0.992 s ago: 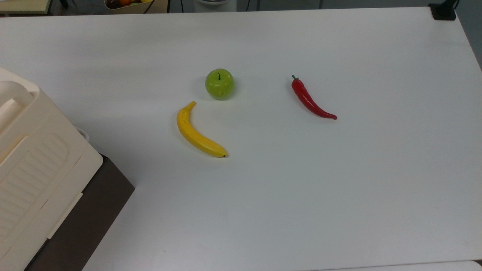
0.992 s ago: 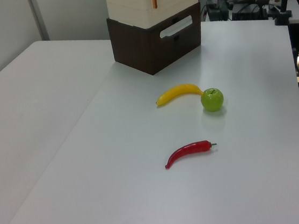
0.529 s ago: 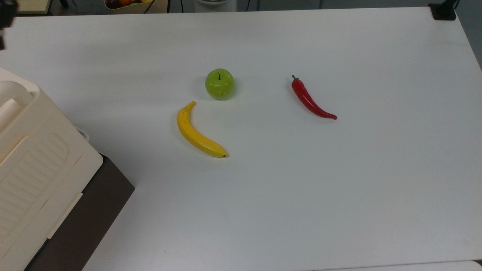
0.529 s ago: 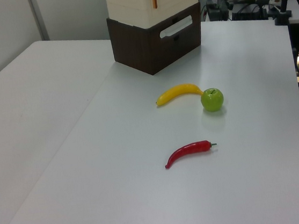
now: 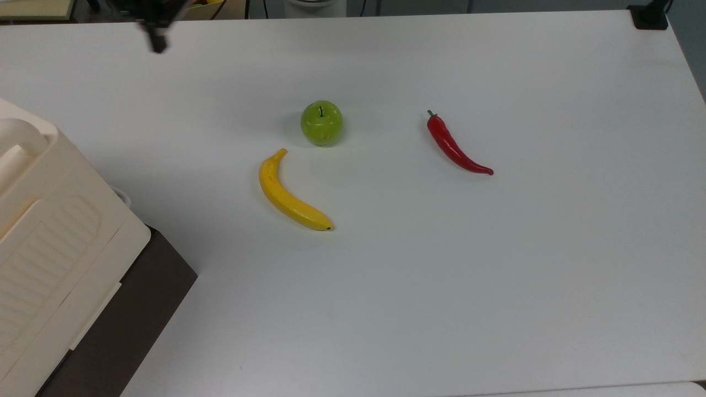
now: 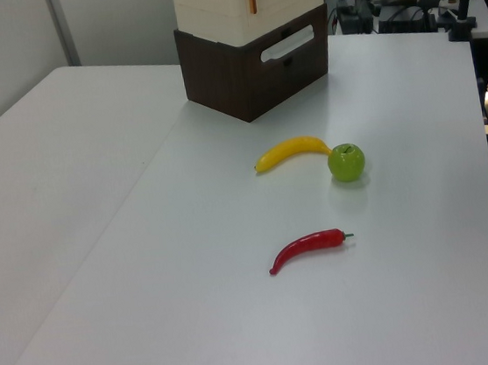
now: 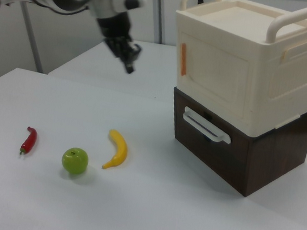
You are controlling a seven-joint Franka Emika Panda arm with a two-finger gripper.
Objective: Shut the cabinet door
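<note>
The cabinet door (image 7: 214,77) is the smooth cream panel on the front of the cabinet (image 7: 255,76), with an orange tab (image 7: 183,58) at the edge nearest the right view's left. As far as the right view shows, the door lies flush with the cream body and no gap can be made out along its edge, so in my judgement the closing is done or very nearly so; whether it is latched cannot be told. The cabinet stands on a dark brown drawer box (image 7: 237,150) with a pale handle (image 7: 206,125), at the far corner of the white table (image 5: 441,275). The gripper (image 7: 130,58) hangs in the air well apart from the door, toward the right view's left, touching nothing; its fingers are all but together. On the table, well clear of the cabinet, lie a banana (image 5: 289,193), a green apple (image 5: 321,122) just beside the banana's tip, and a red chilli (image 5: 455,144) further off.
</note>
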